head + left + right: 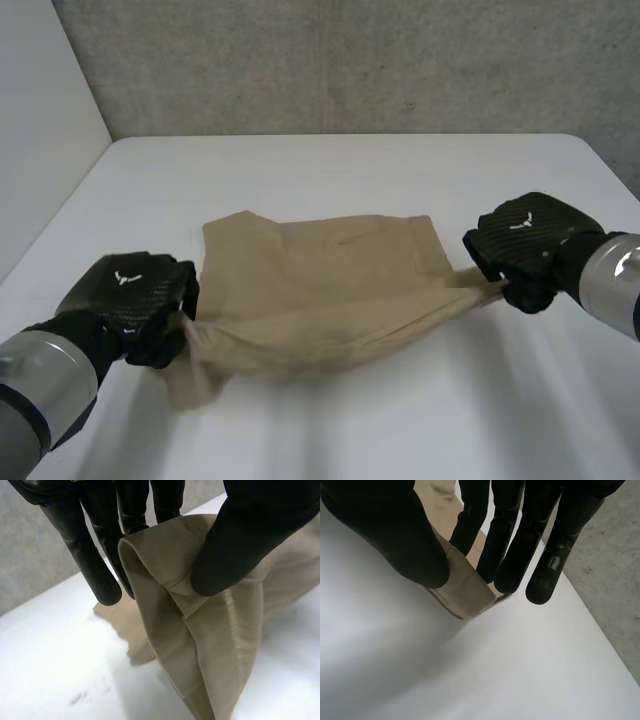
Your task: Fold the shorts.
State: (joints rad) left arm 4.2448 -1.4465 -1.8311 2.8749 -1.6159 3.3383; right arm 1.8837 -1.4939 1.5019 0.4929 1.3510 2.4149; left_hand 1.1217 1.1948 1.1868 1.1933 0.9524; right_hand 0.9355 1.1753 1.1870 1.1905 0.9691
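Observation:
Beige shorts point(320, 290) lie across the middle of the white table point(400, 170), their near edge lifted and stretched between both hands. My left hand point(135, 300) pinches the near left corner of the shorts point(200, 630) between thumb and fingers point(100, 575). My right hand point(530, 245) pinches the near right corner of the shorts point(467, 592) the same way, thumb against fingers point(507, 560), well above the table. The far part of the cloth rests flat on the table.
A grey concrete wall point(350, 60) runs behind the table's far edge, and a white panel point(40, 130) stands at the left. Bare table point(520, 670) surrounds the shorts on all sides.

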